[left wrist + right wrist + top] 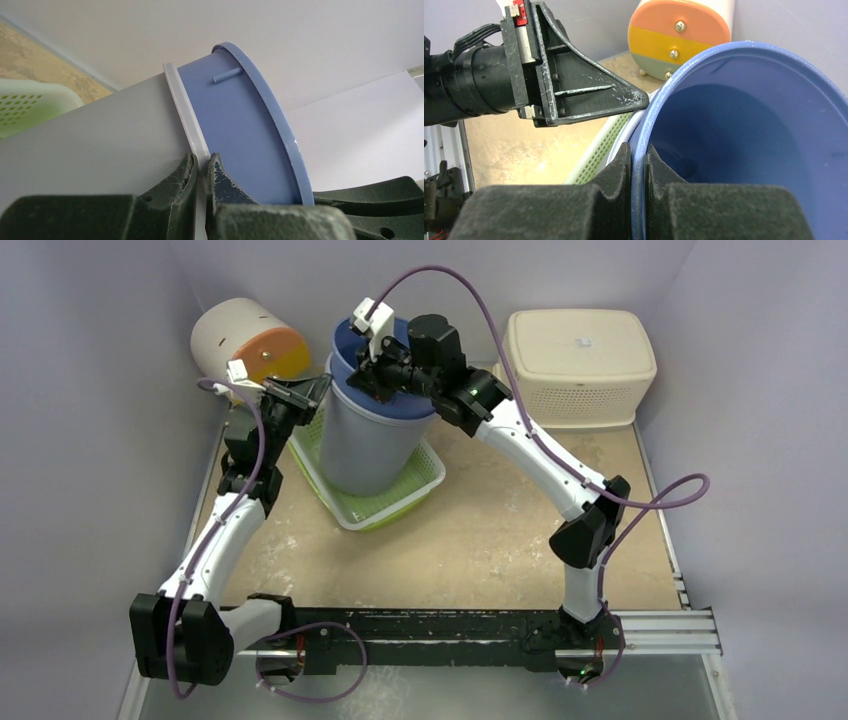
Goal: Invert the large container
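From above, the grey container (365, 450) stands upright inside a green basket (400, 498), at the back left part of the table (480, 530). A blue bucket (347, 352) sits inside it, and the upper part of the bucket sticks out over the grey rim. The left gripper (318, 390) is at the left side of this rim. The right gripper (375, 380) is at the top edge of the blue bucket, on its near side. A cream cylinder (245, 340) with an orange end lies behind the basket on the left. A cream box (580, 365) with a lid stands at the back right.

In the left wrist view, the left gripper (202, 162) is almost fully closed and pinches the thin white rim (182, 107) of the grey container (100, 135). The blue bucket (235, 130) comes out just past this rim. A corner of the green basket (25, 102) shows at the left.

In the right wrist view, the right gripper (638, 152) is pressed closed on the edge of the blue bucket (749, 140), one finger inside and one outside. The left gripper (634, 97) points at the rim from the left. The cylinder (679, 35) shows orange, yellow and grey bands behind the bucket.
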